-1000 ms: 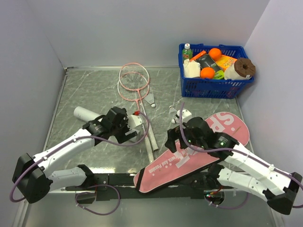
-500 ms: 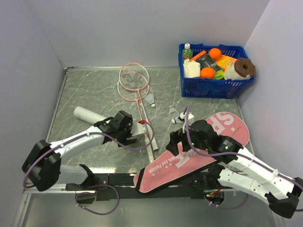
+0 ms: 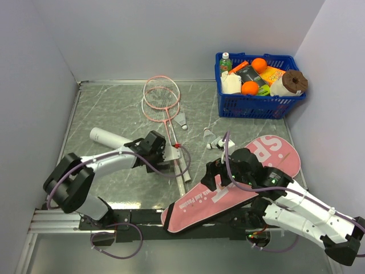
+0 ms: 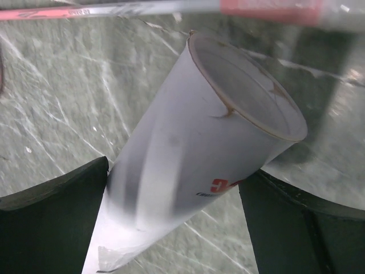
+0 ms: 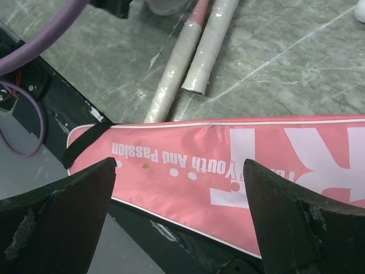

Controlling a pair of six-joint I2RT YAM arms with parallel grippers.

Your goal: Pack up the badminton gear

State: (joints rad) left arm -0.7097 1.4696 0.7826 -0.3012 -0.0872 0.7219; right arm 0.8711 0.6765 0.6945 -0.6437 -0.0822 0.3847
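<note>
white tube (image 4: 188, 142) | between wide-open left fingers (image 4: 51, 222) | right fingers (image 5: 57, 211) wide above bag (image 5: 228, 165)

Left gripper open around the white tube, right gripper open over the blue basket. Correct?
One slip: the right gripper is open over the pink bag, not the blue basket, which sits at the back right. The right wrist view shows it. The left gripper is open around the white tube, as stated.

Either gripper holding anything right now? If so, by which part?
Nothing held. Left gripper is open astride the white tube near its open end, not clamped; right gripper is open above the pink bag.
</note>
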